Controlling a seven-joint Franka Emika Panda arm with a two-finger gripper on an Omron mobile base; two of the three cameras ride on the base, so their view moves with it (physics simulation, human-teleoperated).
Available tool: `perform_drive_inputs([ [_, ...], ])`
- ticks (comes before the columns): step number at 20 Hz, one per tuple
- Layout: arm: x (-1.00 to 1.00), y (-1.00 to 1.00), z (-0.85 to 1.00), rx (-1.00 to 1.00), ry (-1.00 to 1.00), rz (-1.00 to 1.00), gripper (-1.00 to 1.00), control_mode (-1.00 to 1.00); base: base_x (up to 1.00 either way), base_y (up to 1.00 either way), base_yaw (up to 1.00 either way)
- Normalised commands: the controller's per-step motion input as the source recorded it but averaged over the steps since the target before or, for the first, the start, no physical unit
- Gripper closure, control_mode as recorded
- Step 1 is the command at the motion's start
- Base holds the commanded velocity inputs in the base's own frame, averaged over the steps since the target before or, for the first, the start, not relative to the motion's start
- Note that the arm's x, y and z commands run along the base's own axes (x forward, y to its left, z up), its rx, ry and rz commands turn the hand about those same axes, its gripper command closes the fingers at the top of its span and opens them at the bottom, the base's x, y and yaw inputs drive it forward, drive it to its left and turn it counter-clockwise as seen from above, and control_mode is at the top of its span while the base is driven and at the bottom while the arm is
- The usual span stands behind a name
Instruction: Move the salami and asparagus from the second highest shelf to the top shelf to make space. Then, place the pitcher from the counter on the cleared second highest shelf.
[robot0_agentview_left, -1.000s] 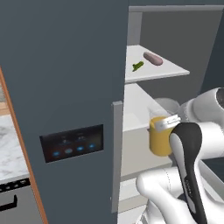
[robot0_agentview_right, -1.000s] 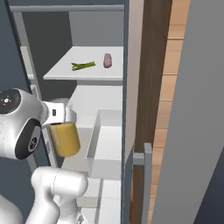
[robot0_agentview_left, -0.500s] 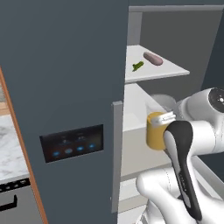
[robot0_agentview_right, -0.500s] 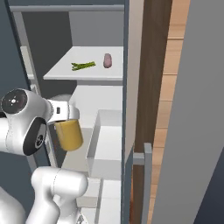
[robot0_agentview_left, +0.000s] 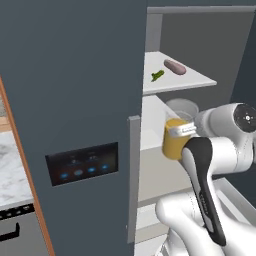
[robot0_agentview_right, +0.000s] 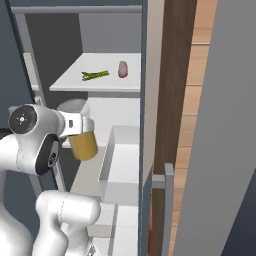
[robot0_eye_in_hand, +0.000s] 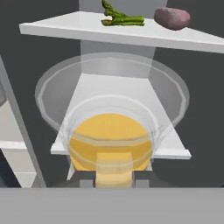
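Taking the open dark grey fridge (robot0_agentview_left: 75, 75) as my landmark: the top shelf (robot0_agentview_right: 100, 80) is the uppermost white slab inside it, and the second highest shelf (robot0_eye_in_hand: 113, 94) is the slab beneath, bare along its front as far as I can see. In the hand view a clear, glassy curved shape sits over that lower shelf; I cannot tell whether it belongs to the pitcher or stands on the shelf. The pitcher (robot0_agentview_left: 175, 139) is the biggest loose thing, mustard yellow and upright, hanging at the fridge's mouth just in front of the second highest shelf and roughly level with it. My gripper (robot0_agentview_right: 80, 125) has its jaws clenched on the pitcher at its upper part. On the top shelf lie the salami (robot0_agentview_left: 175, 67) and, beside it and smaller, the asparagus (robot0_agentview_left: 157, 75), both apart from each other and well above my load. What matters for the coming move, as I judge it: the cleared shelf lies straight ahead of my jaws and deeper into the fridge, the pitcher's long axis stands vertical, so I should carry it forward level, under the top shelf's front edge, then set it down.
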Motion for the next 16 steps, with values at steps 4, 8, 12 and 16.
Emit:
perform_drive_inputs([
  [4, 0.36, 0.0, -0.12, 0.04, -0.06, -0.01, 1.0, -1.0, 0.0, 0.0, 0.0],
  [8, 0.33, 0.0, -0.22, 0.01, -0.03, 0.0, 1.0, -1.0, 0.0, 0.0, 0.0],
  [12, 0.32, 0.0, -0.31, 0.0, -0.01, 0.0, 1.0, -1.0, 0.0, 0.0, 0.0],
  [16, 0.34, 0.0, -0.28, 0.0, -0.01, -0.01, 1.0, -1.0, 0.0, 0.0, 0.0],
])
